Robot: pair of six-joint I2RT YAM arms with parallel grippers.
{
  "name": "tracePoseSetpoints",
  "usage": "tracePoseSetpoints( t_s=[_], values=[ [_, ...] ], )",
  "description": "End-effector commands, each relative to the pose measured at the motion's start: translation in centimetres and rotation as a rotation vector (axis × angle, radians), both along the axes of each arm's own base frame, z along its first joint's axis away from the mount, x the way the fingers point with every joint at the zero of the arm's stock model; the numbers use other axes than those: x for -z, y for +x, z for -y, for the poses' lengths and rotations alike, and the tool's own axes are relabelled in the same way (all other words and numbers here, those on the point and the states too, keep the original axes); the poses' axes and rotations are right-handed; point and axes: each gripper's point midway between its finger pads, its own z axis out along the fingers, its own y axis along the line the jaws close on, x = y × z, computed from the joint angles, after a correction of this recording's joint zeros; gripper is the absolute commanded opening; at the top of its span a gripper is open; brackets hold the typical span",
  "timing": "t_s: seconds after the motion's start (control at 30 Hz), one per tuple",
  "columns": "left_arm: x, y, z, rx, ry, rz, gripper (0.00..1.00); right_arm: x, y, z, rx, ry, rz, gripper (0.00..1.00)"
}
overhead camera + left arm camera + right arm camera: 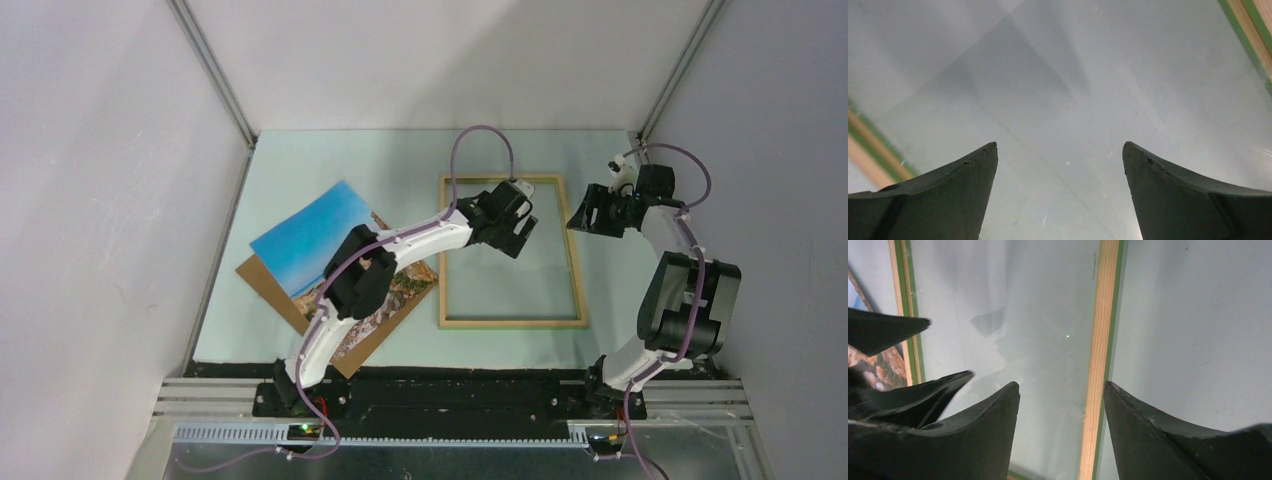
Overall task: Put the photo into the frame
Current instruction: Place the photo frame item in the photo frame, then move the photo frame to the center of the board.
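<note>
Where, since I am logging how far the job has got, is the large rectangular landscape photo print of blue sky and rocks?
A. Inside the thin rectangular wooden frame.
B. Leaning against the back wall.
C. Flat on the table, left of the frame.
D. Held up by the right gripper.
C: the photo lies flat on the table to the left of the thin wooden frame, whose opening shows only bare table.

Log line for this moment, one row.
left gripper: open, above frame interior | right gripper: open, by frame's right rail | photo: left of frame, outside
</note>
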Motion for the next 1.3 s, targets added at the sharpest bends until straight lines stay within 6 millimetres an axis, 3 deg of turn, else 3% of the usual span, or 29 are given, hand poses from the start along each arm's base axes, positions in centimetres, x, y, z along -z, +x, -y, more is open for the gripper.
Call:
tracePoseSetpoints(
  t_s=[0.0, 0.03, 0.07, 0.1, 0.13, 0.17, 0.2, 0.23, 0.27, 0.3, 0.33, 0.37, 0.4, 0.43, 0.47, 0.63, 0.77, 1.03, 1.27],
  values=[
    [-10.2, -0.2, -1.3, 0.012, -0.107, 0.132, 1.00, -2.3, 0.9, 0.9, -0.007, -0.074, 0.076, 0.68],
    [-10.0, -0.6, -1.8, 0.014, -0.097, 0.126, 1.00, -2.1, 0.9, 1.1, -0.001, -0.090, 0.074, 0.68],
    [-11.5, -0.8, -2.5, 0.017, -0.109, 0.144, 1.00, -1.9, 1.1, 1.2, 0.000, -0.098, 0.072, 0.68],
    [-11.1, -1.1, -3.1, 0.019, -0.094, 0.138, 1.00, -1.6, 1.2, 1.3, 0.006, -0.116, 0.067, 0.69],
    [-12.4, -1.3, -3.9, 0.020, -0.102, 0.156, 1.00, -1.1, 1.4, 1.3, 0.008, -0.125, 0.060, 0.69],
    [-11.7, -1.7, -4.8, 0.021, -0.081, 0.145, 1.00, -0.7, 1.6, 1.3, 0.010, -0.147, 0.052, 0.68],
    [-13.0, -1.8, -5.6, 0.022, -0.090, 0.164, 1.00, -0.1, 1.7, 1.3, 0.011, -0.157, 0.041, 0.67],
    [-12.1, -2.0, -6.7, 0.022, -0.067, 0.149, 1.00, 0.6, 1.9, 1.3, 0.012, -0.176, 0.025, 0.66],
    [-13.2, -2.2, -7.5, 0.028, -0.073, 0.168, 1.00, 0.9, 2.0, 1.3, 0.013, -0.186, 0.022, 0.66],
    [-12.1, -2.5, -8.7, 0.027, -0.049, 0.147, 1.00, 1.6, 2.1, 1.1, 0.005, -0.201, 0.006, 0.65],
    [-13.6, -2.8, -9.5, 0.033, -0.063, 0.170, 1.00, 1.9, 2.2, 1.1, 0.004, -0.211, 0.004, 0.64],
    [-12.2, -3.0, -10.8, 0.033, -0.040, 0.143, 1.00, 2.7, 2.3, 1.1, 0.003, -0.226, -0.012, 0.64],
    [-13.0, -3.3, -11.7, 0.043, -0.051, 0.152, 1.00, 2.9, 2.4, 1.0, 0.003, -0.234, -0.015, 0.63],
    [-11.9, -3.3, -13.4, 0.031, -0.029, 0.130, 1.00, 3.7, 2.4, 1.1, 0.005, -0.245, -0.034, 0.62],
    [-12.7, -3.6, -14.3, 0.042, -0.041, 0.141, 1.00, 4.1, 2.5, 1.2, 0.011, -0.255, -0.040, 0.62],
    [-11.9, -3.5, -22.2, -0.026, 0.012, 0.147, 1.00, 6.1, 2.8, 1.3, 0.011, -0.255, -0.107, 0.56],
    [-11.7, -3.5, -26.9, -0.107, 0.024, 0.155, 1.00, 6.5, 3.3, 1.4, 0.023, -0.262, -0.117, 0.47],
    [-11.8, -3.8, -32.3, -0.232, 0.009, 0.166, 1.00, 6.7, 4.0, 1.9, 0.064, -0.276, -0.123, 0.23],
    [-8.4, -4.5, -37.3, -0.368, 0.052, 0.089, 1.00, 6.9, 4.2, 2.9, 0.130, -0.234, -0.134, 0.07]
  ],
)
